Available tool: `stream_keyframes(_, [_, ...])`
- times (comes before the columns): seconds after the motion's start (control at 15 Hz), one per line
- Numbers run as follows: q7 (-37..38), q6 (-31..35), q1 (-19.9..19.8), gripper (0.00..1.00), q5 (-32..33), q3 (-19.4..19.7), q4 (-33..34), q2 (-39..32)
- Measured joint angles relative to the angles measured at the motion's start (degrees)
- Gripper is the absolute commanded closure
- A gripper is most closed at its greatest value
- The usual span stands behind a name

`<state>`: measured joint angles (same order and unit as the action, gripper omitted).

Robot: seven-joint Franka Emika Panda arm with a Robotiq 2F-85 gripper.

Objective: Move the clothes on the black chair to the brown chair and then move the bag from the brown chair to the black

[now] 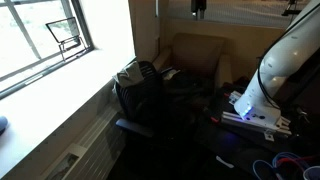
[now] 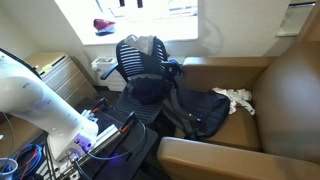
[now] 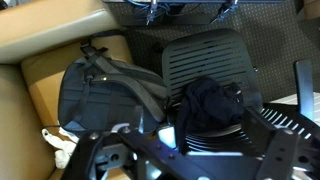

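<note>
The whitish clothes (image 2: 237,98) lie as a small heap on the seat of the brown chair (image 2: 285,95), also seen in the wrist view as clothes (image 3: 60,146) low on the left. The dark bag (image 2: 195,113) rests on that seat's edge beside them, reaching toward the black chair (image 2: 138,58). In the wrist view the bag (image 3: 100,92) lies left of the black chair (image 3: 205,58). My gripper (image 3: 185,152) hovers above both chairs, open and empty. Its fingers (image 3: 86,158) stand wide apart. An exterior view shows the gripper (image 2: 100,135) at the top edge of the picture.
A dark garment (image 3: 210,105) sits on the black chair's seat. A window (image 1: 40,35) and its sill run along one side. The white arm (image 1: 285,55) stands beside the brown chair (image 1: 200,55). Cables (image 2: 25,160) lie on the dark table near the arm's base.
</note>
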<state>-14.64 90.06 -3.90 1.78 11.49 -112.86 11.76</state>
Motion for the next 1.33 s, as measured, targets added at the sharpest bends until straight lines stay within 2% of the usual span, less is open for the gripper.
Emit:
stream_keyframes(0.2, [0.0,0.4,0.0,0.0,-0.4,-0.1,0.0,-0.1])
stream_keyframes(0.4, [-2.4,6.5,1.4,0.0,-6.9,-1.6,3.4,-4.6])
stream_keyframes(0.53, [-4.5,10.1,2.9,0.0,-8.2,-4.0,8.5,-9.3])
stream_keyframes(0.73, [-6.9,10.7,5.1,0.0,-6.9,-7.8,18.6,-16.5])
stream_keyframes(1.0, [-12.1,10.7,5.7,0.0,-7.3,-12.1,30.2,-25.9])
stream_keyframes(1.33, [-11.8,10.4,5.3,0.0,-7.3,-12.3,30.1,-25.7])
